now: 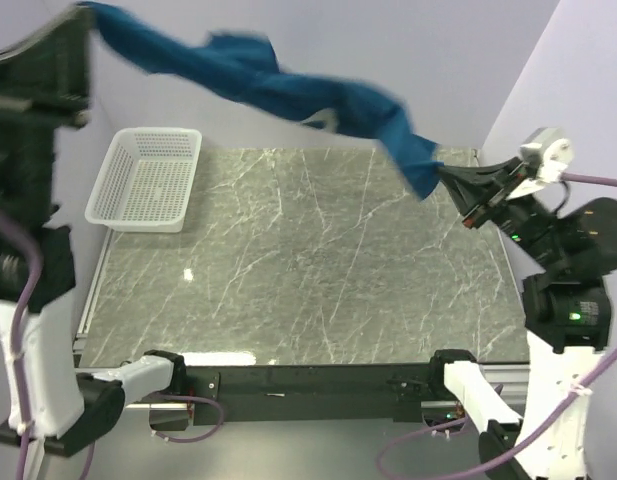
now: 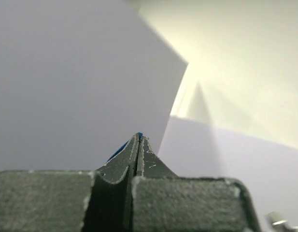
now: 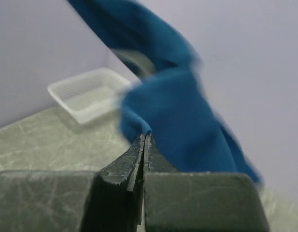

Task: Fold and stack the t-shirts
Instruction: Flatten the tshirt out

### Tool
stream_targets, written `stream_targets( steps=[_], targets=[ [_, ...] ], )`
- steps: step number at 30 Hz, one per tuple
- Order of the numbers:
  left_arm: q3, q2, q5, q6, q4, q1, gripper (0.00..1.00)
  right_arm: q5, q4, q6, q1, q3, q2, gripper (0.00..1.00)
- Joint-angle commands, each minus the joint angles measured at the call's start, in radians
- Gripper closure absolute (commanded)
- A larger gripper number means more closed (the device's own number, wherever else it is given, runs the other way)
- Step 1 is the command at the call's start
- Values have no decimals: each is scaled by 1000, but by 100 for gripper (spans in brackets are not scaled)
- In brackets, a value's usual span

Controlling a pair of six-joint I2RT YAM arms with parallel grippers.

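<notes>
The blue cotton t-shirt [image 1: 278, 85] is held stretched in mid-air over the far side of the grey marbled table [image 1: 288, 280], thin edges pinched by the left gripper [image 2: 139, 137] at far left and the right gripper [image 3: 145, 140] at right; either edge could be tugged free by tension, and the shirt dropped crumpled.

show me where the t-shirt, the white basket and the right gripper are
t-shirt [image 1: 288, 92]: top view, the bunched middle of the cloth held up in the air.
white basket [image 1: 136, 217]: top view, its near wall.
right gripper [image 3: 145, 139]: right wrist view, the tips of its jaws, shut on the t-shirt.
</notes>
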Motion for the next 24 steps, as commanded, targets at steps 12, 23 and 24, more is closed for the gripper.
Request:
stream_targets(
  steps=[12,23,24],
  targets=[
    [-113,54,65,-56,55,4,100,93,41,124,-297,-49,-25,100],
    [-86,126,79,10,-38,6,100,-6,-45,84,-319,-70,11,100],
    [-66,126,73,24,-42,6,100,-26,-42,82,-319,-84,9,100]
  ],
)
